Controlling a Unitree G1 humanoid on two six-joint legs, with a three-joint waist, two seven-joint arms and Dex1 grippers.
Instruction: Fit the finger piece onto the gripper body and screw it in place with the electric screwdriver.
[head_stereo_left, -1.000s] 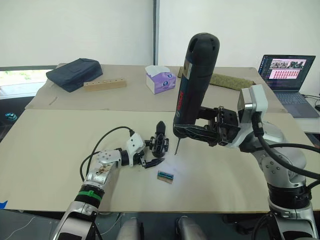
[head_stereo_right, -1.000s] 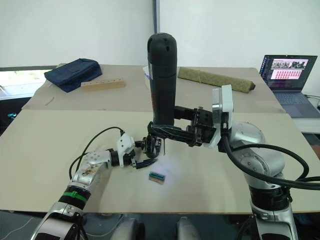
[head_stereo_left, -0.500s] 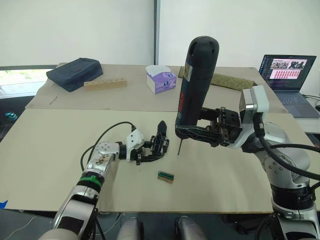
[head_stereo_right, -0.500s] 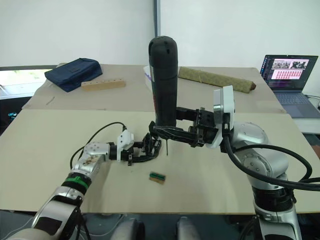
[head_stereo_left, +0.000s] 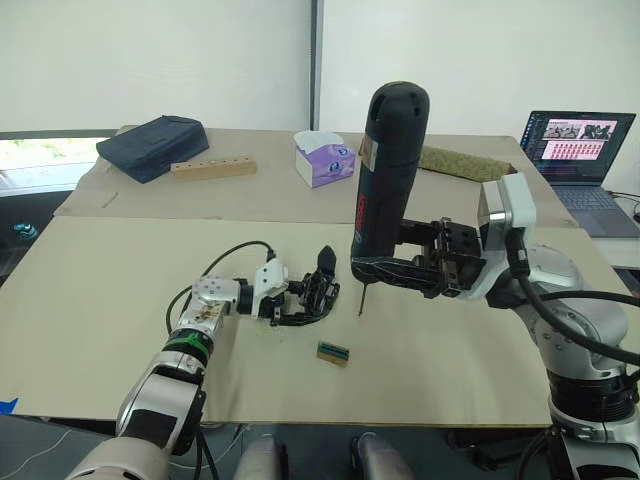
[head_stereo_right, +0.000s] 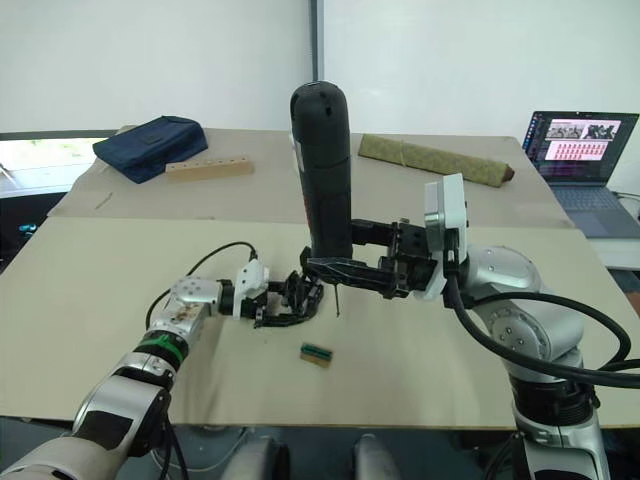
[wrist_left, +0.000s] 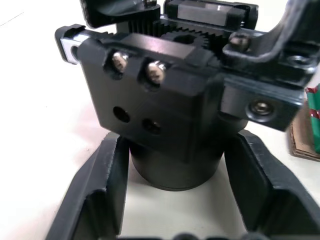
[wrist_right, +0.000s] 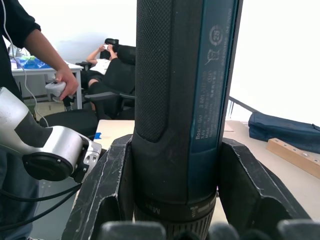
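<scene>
My left gripper (head_stereo_left: 298, 306) lies low on the table, half open around the round base of the gripper body (head_stereo_left: 320, 287). The body's pointed black prong stands upright. In the left wrist view both fingers (wrist_left: 102, 185) flank the cylindrical base of the gripper body (wrist_left: 170, 110), which shows a gear rack and two screws. I cannot tell the finger piece apart from the body. My right gripper (head_stereo_left: 392, 270) is shut on the lower end of the electric screwdriver (head_stereo_left: 386, 170), held upright. Its thin bit (head_stereo_left: 361, 299) hangs just right of the body, well above the table.
A small green-and-brown block (head_stereo_left: 332, 352) lies in front of the body. The far table holds a tissue box (head_stereo_left: 323, 158), a navy bag (head_stereo_left: 152, 134), a wooden bar (head_stereo_left: 212, 167), an olive roll (head_stereo_left: 465, 163) and a laptop (head_stereo_left: 578, 140). People (wrist_right: 42, 47) show in the right wrist view.
My left gripper has turned in place and is less wide open. The screwdriver has sunk slightly and its bit has shifted a little to the right.
</scene>
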